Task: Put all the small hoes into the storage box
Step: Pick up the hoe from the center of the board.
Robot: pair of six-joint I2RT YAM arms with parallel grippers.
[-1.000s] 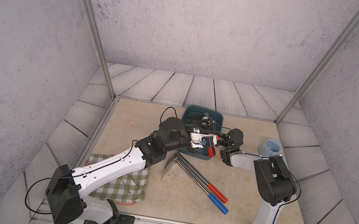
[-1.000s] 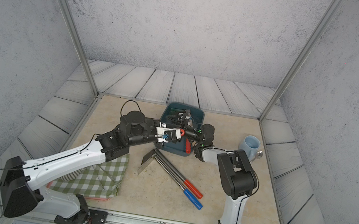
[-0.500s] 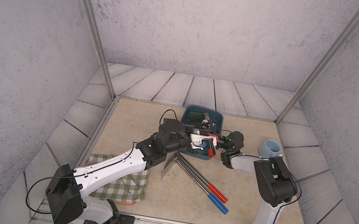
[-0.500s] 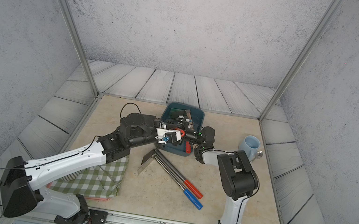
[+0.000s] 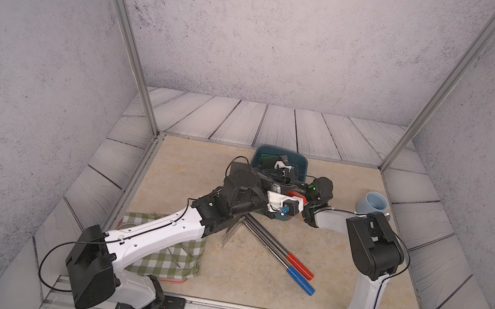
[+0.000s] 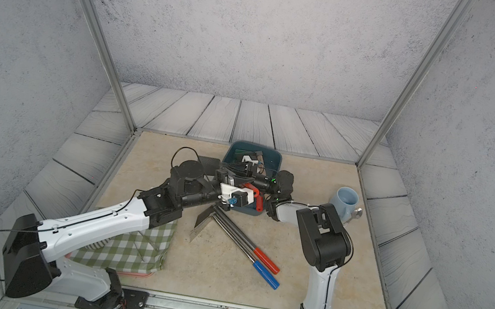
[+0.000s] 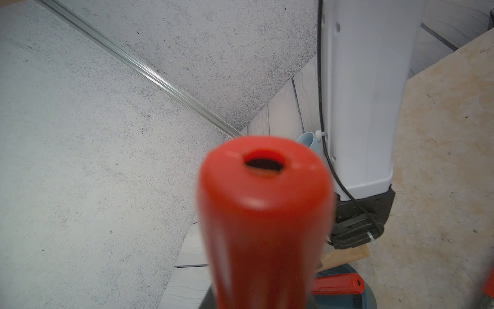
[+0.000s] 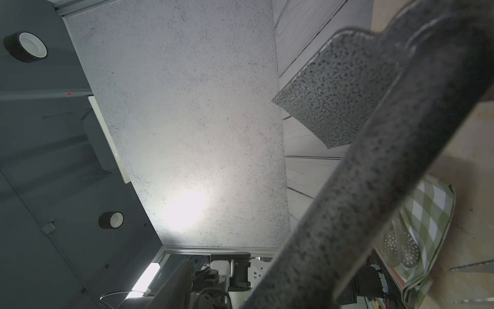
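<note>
Both arms meet over the shallow dark teal plastic storage box (image 5: 302,163), at the middle of the worktop's far edge. The left gripper (image 5: 294,200) is clamped tight on the small hoe (image 7: 264,222), red plastic handle, dark speckled metal shaft and blade. The handle's end fills the left wrist view. So the hoe is in the air above the box's near rim, not in it yet.

The right gripper (image 6: 244,172) reaches in from the opposite side, hard up against the hoe's shaft, which runs right across its wrist view with the blade beyond. Its jaws are open, not clamped on anything, but I cannot tell how wide they stand.

This looks like a two-handed set-down or a pass. Either way, one grip must be sure before the other lets go. The tub is shallow, so tip the hoe flat and bring it down lengthwise, blade clear of the rolled rim. Mind the second red handle (image 7: 338,283) lying inside the box: aim for the bare floor beside it. Release low, or the hoe may bounce out over the rim.

Close in front of the box, two long metal tools (image 5: 277,252) with red and blue grips lie mid-worktop. A light blue mug (image 5: 372,203) stands near the right edge.
</note>
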